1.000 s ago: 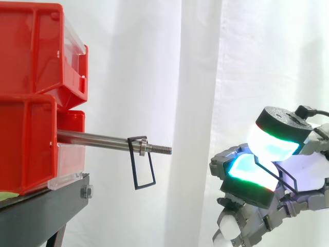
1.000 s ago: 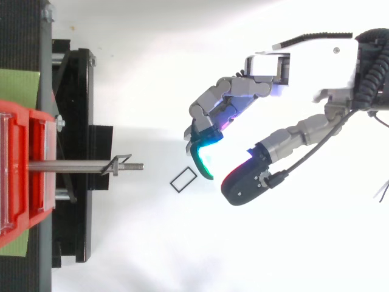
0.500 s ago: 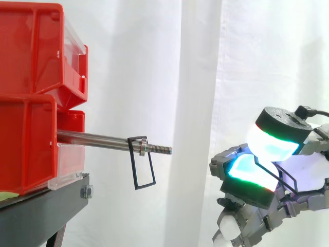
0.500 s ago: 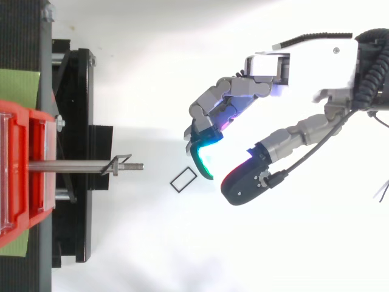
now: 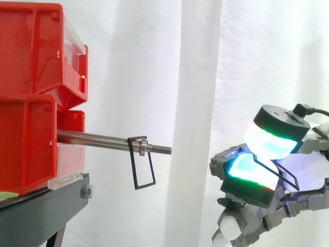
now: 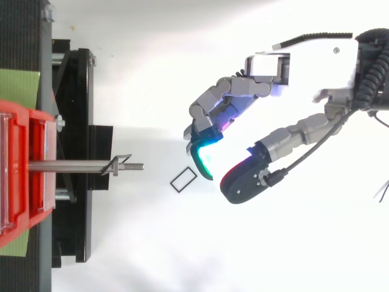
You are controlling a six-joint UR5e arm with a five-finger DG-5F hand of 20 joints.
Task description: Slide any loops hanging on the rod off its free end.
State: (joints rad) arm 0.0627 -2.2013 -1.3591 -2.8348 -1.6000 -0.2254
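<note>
A steel rod (image 5: pixel 103 140) sticks out rightward from the red bins (image 5: pixel 28 98) and ends in a threaded tip. One black rectangular wire loop (image 5: pixel 143 163) hangs on the rod just behind the thread, also seen from above as the loop (image 6: pixel 115 164). My hand (image 5: pixel 288 170) floats well to the right of the rod's tip and lower than it. Its fingers are curled, and the thin wire of a second loop (image 5: pixel 277 171) sits pinched between the upper pad and the cyan-green pad. In the top view the hand (image 6: pixel 304 67) reaches in from the right.
A third small black loop (image 6: pixel 183 179) lies on the white ground just left of the green fingertip, apart from it. The black stand (image 6: pixel 76 152) carries the bins at the left. White curtain hangs behind, with open space between rod tip and hand.
The upper pad has shifted very slightly. The loops and the rod have not moved.
</note>
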